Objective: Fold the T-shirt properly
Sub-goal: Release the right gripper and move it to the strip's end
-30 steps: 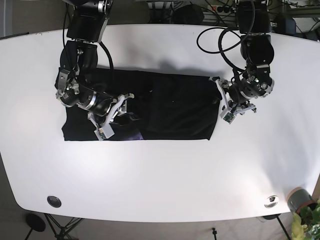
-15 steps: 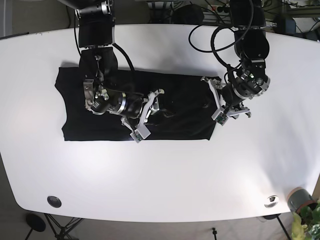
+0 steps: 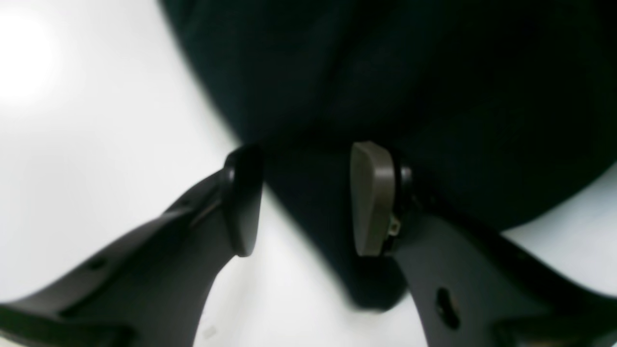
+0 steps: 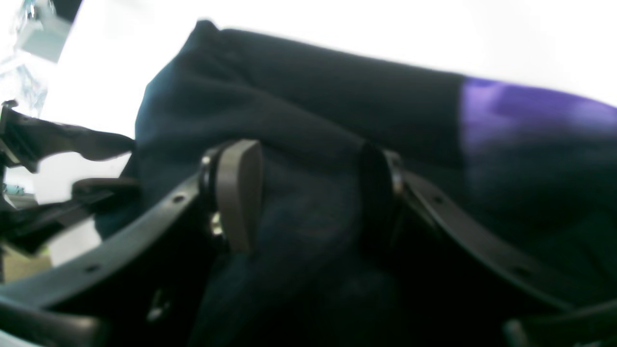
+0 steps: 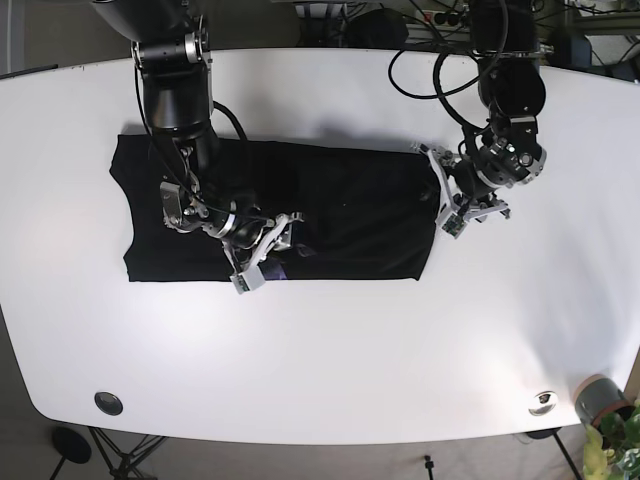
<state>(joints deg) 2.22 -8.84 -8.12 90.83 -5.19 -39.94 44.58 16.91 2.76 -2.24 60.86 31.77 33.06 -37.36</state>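
Note:
A black T-shirt (image 5: 360,220) lies flat and wide on the white table (image 5: 320,360). My right gripper (image 5: 262,250) is low on the shirt near its front hem, left of the middle. In the right wrist view the right gripper (image 4: 308,193) stands open with a bunched fold of the black T-shirt (image 4: 313,96) between the jaws, beside a purple patch (image 4: 530,111). My left gripper (image 5: 447,205) is at the shirt's right edge. In the left wrist view the left gripper (image 3: 306,197) is open and an edge of the T-shirt (image 3: 409,72) runs between the jaws.
A black round disc (image 5: 108,403) sits near the table's front left edge. A small silver piece (image 5: 543,402) and a grey cup (image 5: 600,400) with a plant are at the front right. Cables (image 5: 430,80) hang over the back right.
My right gripper swept right across the shirt's middle, then came back left and down toward the front hem. My left gripper shifted slightly along the shirt's right edge.

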